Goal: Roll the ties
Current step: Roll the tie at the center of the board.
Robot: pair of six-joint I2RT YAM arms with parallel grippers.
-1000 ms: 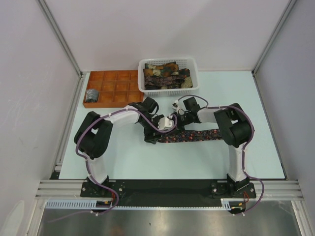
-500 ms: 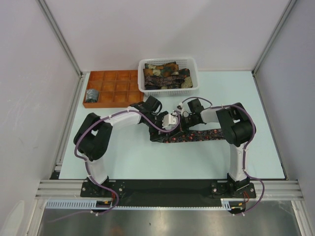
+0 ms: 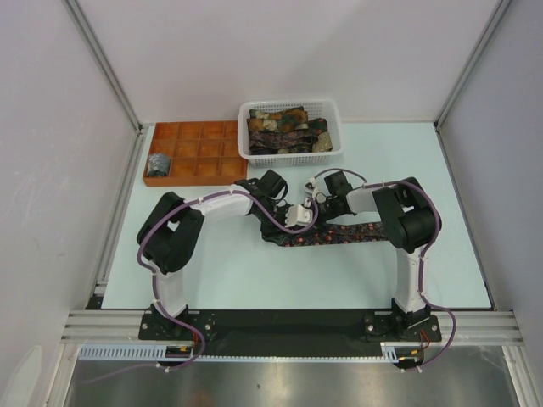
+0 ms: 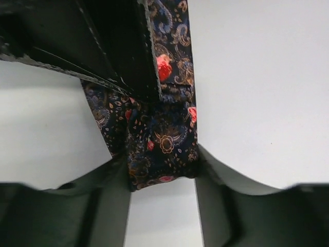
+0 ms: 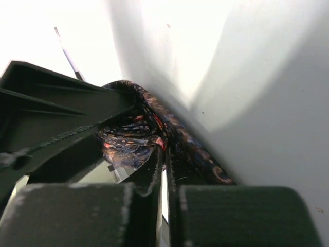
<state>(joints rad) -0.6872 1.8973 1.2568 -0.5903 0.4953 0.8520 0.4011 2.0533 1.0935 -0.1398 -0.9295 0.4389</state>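
Dark paisley tie lies flat across the pale table, running rightward from both grippers at centre. Left gripper: fingers part-spread, the tie's folded end sitting between them; a firm grip cannot be confirmed. Right gripper: jaws closed together against the rolled fabric. Fabric is woven, glossy, with red-pink motifs.

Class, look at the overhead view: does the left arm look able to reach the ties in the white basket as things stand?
Probably yes. The white basket sits just beyond the left gripper, open-topped, with nothing between; but its fingers now straddle the dark tie on the table.
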